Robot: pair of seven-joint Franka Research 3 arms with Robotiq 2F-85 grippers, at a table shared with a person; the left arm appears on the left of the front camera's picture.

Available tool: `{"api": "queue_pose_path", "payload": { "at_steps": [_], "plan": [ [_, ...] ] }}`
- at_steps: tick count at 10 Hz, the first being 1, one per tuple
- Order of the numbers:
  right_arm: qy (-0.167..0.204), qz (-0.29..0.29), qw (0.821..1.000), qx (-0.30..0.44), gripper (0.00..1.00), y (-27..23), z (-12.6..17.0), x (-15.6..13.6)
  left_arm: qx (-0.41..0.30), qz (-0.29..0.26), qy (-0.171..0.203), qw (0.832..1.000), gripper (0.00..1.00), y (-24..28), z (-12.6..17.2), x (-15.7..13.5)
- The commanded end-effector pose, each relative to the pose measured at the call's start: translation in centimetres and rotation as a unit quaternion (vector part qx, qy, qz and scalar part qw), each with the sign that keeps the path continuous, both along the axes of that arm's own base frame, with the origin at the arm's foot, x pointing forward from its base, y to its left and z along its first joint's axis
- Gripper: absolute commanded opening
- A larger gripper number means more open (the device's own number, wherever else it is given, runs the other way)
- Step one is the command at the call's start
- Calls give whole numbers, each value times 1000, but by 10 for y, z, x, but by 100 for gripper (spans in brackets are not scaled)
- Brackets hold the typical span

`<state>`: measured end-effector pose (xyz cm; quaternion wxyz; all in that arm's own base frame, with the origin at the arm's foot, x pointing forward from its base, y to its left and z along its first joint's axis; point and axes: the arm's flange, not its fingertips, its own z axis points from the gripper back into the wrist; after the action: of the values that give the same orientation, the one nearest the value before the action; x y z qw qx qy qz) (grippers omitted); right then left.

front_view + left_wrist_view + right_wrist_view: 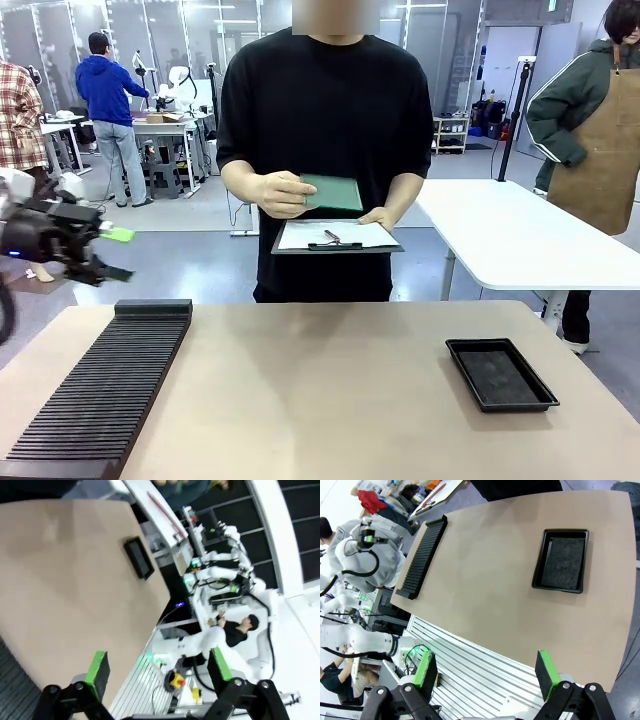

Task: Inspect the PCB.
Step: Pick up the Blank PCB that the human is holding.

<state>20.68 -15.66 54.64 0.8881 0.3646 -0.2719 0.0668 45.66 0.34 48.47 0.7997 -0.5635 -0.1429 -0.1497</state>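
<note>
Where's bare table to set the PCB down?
Widest bare stretch: centre of the table, between the slotted rack and the black tray, far edge to near edge. Narrow strip right of the tray. Crowded at the left: rack, with the left claw open beside it.

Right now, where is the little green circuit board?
In the front view, the green circuit board is in the person's hand, held just above the clipboard, beyond the far edge of the table.

The left claw and right claw are black linkages with green pads and round pivot screws. The person wears a black short-sleeved T-shirt.
</note>
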Motion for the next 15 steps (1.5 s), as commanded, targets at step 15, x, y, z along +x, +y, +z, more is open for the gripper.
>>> {"api": "queue_pose_path", "payload": {
  "at_steps": [15],
  "plan": [
    [-6,4,1000,4,100,0,0,-1,128,144,-43,980,100,146,59,-208]
  ]
}}
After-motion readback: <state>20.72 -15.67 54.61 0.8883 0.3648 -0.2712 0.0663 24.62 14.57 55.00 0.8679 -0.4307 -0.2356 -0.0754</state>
